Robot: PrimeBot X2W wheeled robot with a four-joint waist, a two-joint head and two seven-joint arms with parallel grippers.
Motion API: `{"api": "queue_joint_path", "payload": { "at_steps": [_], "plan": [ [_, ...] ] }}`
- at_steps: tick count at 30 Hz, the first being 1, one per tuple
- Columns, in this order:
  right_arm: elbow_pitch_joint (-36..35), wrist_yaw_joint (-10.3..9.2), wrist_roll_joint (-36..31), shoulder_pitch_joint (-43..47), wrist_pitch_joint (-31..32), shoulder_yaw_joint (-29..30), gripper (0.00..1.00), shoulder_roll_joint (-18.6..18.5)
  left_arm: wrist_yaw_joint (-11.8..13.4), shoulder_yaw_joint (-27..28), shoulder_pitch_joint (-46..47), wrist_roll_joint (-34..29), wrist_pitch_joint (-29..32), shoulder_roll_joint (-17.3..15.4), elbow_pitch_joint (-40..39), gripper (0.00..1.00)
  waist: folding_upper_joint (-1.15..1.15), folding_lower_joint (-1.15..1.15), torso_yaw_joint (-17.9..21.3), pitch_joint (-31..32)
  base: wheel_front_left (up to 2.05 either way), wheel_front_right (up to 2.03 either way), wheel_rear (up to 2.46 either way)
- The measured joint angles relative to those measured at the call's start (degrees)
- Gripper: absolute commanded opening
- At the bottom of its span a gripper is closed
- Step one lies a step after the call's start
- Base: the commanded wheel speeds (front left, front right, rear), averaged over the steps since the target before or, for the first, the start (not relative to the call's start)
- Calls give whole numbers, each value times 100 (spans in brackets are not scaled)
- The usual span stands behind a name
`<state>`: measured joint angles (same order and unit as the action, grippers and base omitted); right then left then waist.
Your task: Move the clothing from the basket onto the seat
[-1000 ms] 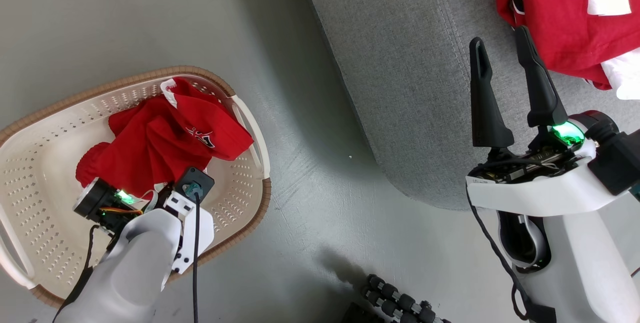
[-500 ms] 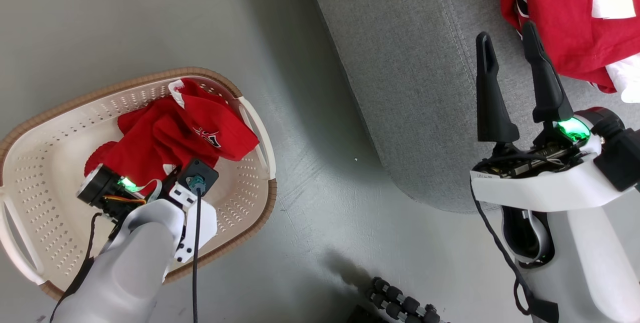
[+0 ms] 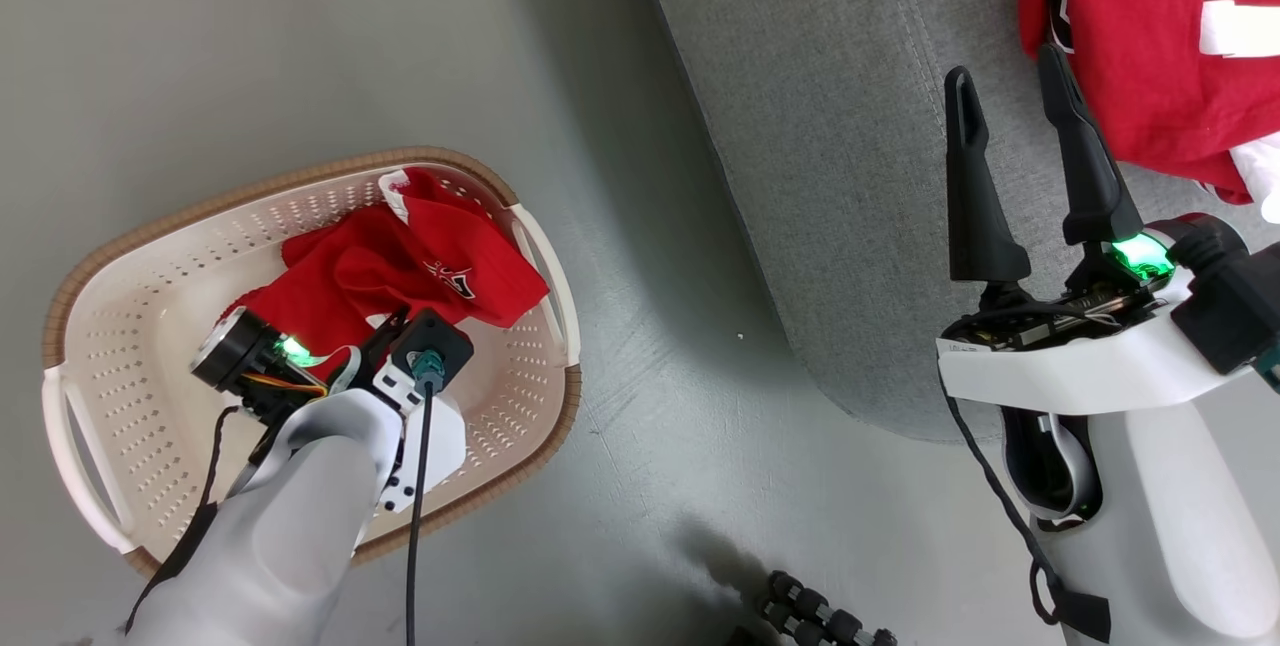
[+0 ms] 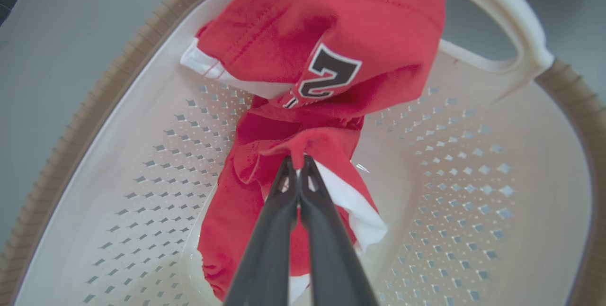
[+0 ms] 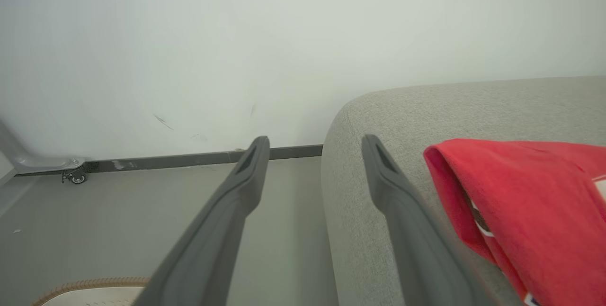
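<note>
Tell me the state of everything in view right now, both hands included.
Basket, on the floor, not yet emptied.
Seat, partly covered by clothing.
Basket garment, crumpled inside the basket, pinched at a fold.
Seat garment, lying on the seat.
Left hand, shut on the basket garment.
Right hand, open, empty.

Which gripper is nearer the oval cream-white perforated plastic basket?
Left. The left gripper is inside the basket, shut on red fabric clothing; the right gripper, open, is at the grey fabric seat.

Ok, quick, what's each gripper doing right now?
Left gripper: shut on clothing in the basket.
Right gripper: open, empty.
</note>
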<state>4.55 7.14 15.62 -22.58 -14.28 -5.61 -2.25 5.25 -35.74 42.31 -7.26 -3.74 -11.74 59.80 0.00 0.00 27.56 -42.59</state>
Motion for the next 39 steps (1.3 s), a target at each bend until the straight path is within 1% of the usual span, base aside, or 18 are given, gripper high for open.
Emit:
{"api": "queue_joint_path", "payload": {
  "at_steps": [4, 12, 18, 21, 23, 27, 39],
  "plan": [
    [109, 0, -141, 2, -1, -30, 100, -3, 31, 1, -2, 2, -200, 59, -124, 0, 0, 0, -92, 96, 0, 0, 0],
    [388, 0, -414, -1, -1, -424, 100, -4, 159, 62, -44, 71, -535, 119, -380, 0, 0, 0, -279, 284, 0, 0, 0],
    [584, 0, -581, -11, -1, -637, 100, -14, 288, 142, -127, 170, -766, 147, -638, 0, 0, 0, -447, 456, 0, 0, 0],
    [687, 0, -608, -51, -1, -730, 100, -33, 394, 181, -171, 216, -849, 186, -815, 0, 0, 0, -536, 559, 0, 0, 0],
    [720, 0, -609, -133, -1, -775, 100, -82, 460, 201, -238, 248, -895, 223, -927, 0, 0, 0, -597, 633, 0, 0, 0],
    [776, 0, -610, -213, -1, -801, 100, -191, 516, 214, -367, 292, -943, 272, -1154, 0, 0, 0, -717, 796, 0, 0, 0],
    [881, 0, -530, -202, -1, -1027, 100, -433, 744, 276, -675, 360, -1039, 294, -2086, 0, 0, 0, -1052, 1394, 0, 0, 0]
  ]
}}
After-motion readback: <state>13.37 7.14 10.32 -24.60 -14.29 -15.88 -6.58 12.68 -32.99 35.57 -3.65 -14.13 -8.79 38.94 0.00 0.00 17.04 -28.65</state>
